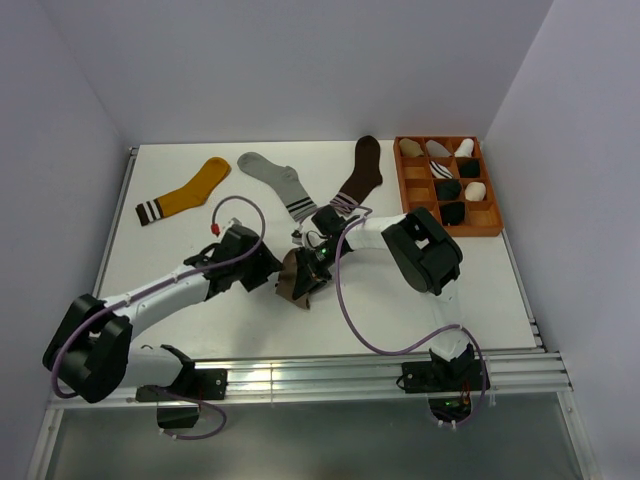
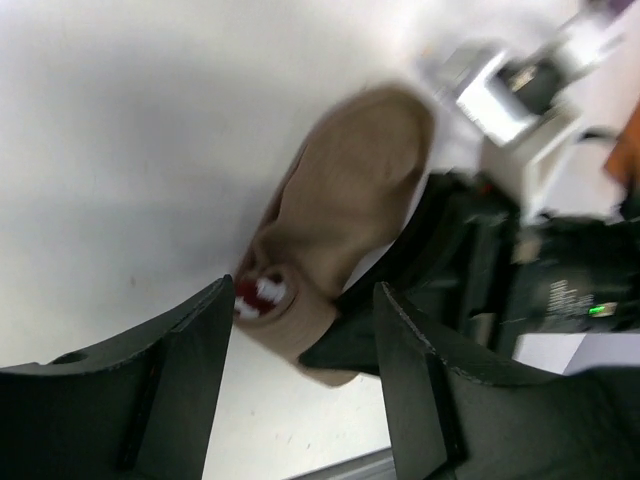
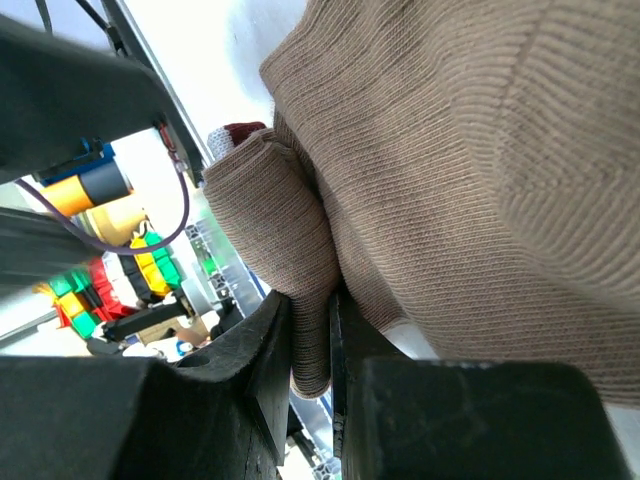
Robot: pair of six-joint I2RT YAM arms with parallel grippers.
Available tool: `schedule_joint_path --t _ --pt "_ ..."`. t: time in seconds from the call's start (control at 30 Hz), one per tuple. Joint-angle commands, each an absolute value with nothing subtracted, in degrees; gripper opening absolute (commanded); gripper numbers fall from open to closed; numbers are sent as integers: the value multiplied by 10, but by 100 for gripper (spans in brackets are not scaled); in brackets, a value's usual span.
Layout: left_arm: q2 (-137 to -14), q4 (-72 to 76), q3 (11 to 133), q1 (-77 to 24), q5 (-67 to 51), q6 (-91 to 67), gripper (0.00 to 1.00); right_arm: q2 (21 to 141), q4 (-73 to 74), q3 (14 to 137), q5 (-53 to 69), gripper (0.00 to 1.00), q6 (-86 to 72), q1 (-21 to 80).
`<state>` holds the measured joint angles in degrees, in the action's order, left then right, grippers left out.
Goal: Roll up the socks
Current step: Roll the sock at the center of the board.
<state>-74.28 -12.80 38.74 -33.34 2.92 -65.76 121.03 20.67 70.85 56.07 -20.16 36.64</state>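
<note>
The left gripper point(image 2: 305, 300) is hovering, fingers spread, at the cuff end of the taupe sock point(image 2: 350, 190), which is lying bunched on the table point(image 1: 450, 290) between both grippers. It is looking soft, light and floppy, probably best pinched through its folded layers. The right gripper point(image 3: 308, 330) is pinching one such fold, and the grippers are hiding how far it is rolled.

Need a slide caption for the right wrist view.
Right claw pinches a fold of the bunched taupe sock.

A robotics lab, I'd say: plain white walls point(image 1: 300, 60) box in a white desk point(image 1: 470, 290), with left arm point(image 1: 150, 295) and right arm point(image 1: 430, 255) bolted to an aluminium rail point(image 1: 320, 372) along the bottom.
</note>
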Motion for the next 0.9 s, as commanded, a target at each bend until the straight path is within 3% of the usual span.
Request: schedule_joint_path --t 0.0,0.57,0.67,0.8,0.87 --pt "-751 -111 366 -371 41 -720 62 1220 208 722 495 0 -195 365" --pt "-775 -67 306 -398 83 -811 57 1211 186 715 485 0 -216 367" --pt "-792 -65 302 -399 76 -813 49 1208 188 717 482 0 -216 367" --pt "-809 -69 298 -399 76 -813 30 1190 179 712 468 0 -214 367" --pt "-816 -76 302 -399 77 -807 24 1182 175 708 461 6 -212 367"
